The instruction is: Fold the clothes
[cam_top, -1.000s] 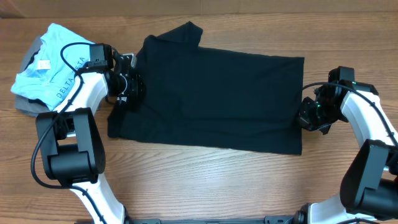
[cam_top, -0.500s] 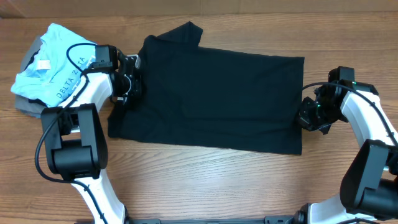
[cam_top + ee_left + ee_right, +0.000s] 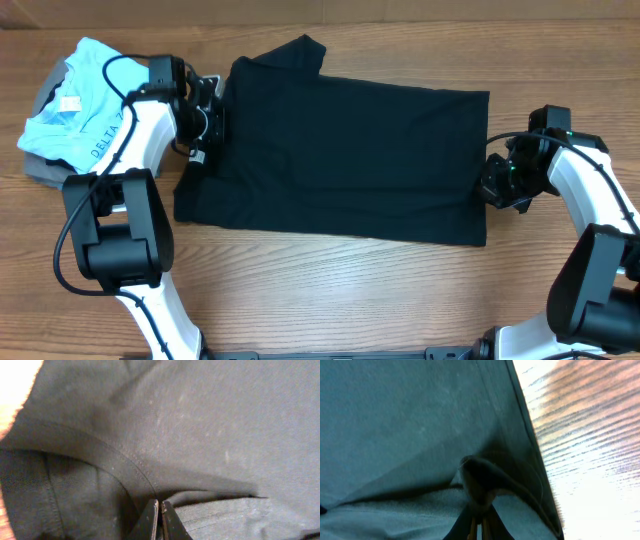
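- black t-shirt (image 3: 340, 150) lies spread flat on the wooden table (image 3: 330, 290).
- left gripper (image 3: 159, 510) pinched together on fabric at its left edge.
- right gripper (image 3: 478, 522) clamped on a bunched fold at its right edge.

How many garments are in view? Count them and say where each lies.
3. The black T-shirt lies spread flat in the middle; the light blue garment sits crumpled at the far left; a grey garment pokes out beneath it. More may be hidden in that pile.
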Robot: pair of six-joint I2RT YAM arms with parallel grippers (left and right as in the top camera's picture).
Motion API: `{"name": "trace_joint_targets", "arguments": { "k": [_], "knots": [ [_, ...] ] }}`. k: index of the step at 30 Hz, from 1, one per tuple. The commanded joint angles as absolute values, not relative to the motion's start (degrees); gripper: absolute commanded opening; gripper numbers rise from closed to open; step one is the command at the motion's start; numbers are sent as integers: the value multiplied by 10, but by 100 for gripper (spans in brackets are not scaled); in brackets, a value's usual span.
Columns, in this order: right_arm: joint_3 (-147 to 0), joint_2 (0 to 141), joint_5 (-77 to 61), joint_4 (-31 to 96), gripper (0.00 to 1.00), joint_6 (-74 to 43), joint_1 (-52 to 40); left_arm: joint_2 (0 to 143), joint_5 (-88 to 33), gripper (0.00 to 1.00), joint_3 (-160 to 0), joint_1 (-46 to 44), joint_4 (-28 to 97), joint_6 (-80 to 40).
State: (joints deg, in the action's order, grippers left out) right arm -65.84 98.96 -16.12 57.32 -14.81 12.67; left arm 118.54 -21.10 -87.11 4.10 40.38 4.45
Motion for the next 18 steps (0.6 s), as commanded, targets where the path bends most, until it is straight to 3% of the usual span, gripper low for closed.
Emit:
{"name": "trace_joint_targets", "arguments": {
  "k": [1, 18],
  "knots": [
    [-672, 978, -161, 559, 4, -149, 129, 1170, -203, 4, -923, 38, 437, 61],
    [-673, 977, -166, 553, 4, -149, 164, 1167, -191, 4, -990, 38, 525, 86]
  ]
}}
